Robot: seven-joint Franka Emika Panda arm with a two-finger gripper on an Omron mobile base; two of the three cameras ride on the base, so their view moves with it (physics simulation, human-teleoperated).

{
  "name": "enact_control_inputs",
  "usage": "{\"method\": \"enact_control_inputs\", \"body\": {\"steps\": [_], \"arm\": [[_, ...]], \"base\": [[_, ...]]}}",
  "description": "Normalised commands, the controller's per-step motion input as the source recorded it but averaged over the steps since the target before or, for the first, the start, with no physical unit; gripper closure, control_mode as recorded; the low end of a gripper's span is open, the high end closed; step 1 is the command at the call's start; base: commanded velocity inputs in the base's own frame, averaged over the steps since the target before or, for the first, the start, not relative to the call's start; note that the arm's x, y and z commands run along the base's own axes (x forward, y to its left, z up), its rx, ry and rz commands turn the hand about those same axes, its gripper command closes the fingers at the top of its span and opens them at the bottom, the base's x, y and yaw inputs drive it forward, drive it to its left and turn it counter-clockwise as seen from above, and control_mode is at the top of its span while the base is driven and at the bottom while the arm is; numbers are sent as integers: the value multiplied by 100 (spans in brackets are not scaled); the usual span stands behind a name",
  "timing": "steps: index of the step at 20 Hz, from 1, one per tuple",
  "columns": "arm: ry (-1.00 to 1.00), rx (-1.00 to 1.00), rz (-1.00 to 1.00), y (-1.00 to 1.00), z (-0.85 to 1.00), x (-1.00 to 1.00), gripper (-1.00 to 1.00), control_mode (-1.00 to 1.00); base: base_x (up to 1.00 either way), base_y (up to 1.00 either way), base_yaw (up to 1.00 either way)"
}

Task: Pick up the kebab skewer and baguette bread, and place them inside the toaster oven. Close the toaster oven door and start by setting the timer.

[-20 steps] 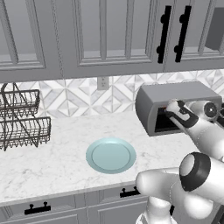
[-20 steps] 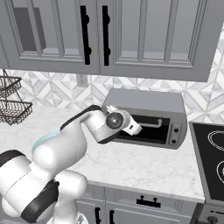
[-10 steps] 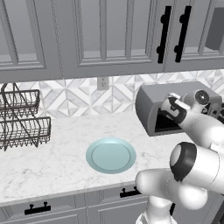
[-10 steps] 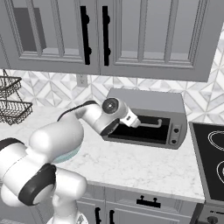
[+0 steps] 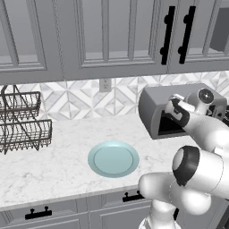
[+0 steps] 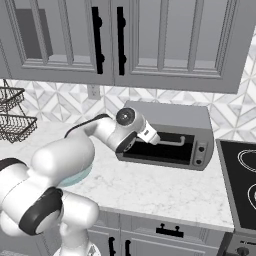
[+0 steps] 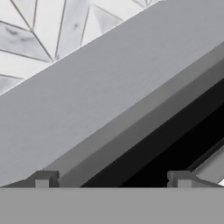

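**Open claw working at the toaster oven's front**

Left base view: the arm is reaching from the lower right up to the toaster oven (image 5: 154,105) at the right middle of the frame, the gripper (image 5: 172,103) sitting against the top of its dark door. The pale blue plate (image 5: 113,159) is lying bare at centre, so the food is probably already inside, though the cavity is too dark to tell.

Right base view: the gripper (image 6: 154,138) is hovering at the upper left of the toaster oven door (image 6: 172,148), just beside the silver bar handle (image 6: 175,142), probably done with the closing step.

Hand view: the fingertips (image 7: 43,178) are standing wide apart at the bottom edge, holding nothing, while the oven's grey top edge is running diagonally across the frame above the dark interior
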Motion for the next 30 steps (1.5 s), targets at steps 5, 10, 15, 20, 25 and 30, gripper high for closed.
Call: {"method": "enact_control_inputs", "body": {"steps": [5,10,15,20,25,30], "arm": [[3,0,0,-1,13,-31,-100,-100],[5,0,0,-18,10,-33,-100,-100],[11,0,0,-48,7,-42,-100,-100],[5,-7,4,-61,3,-52,-100,-100],[0,-12,12,-54,0,-60,-100,-100],[0,-16,14,-38,0,-57,-100,-100]], "base": [[0,0,0],[0,0,0],[0,0,0],[0,0,0],[0,0,0],[0,0,0]]}}
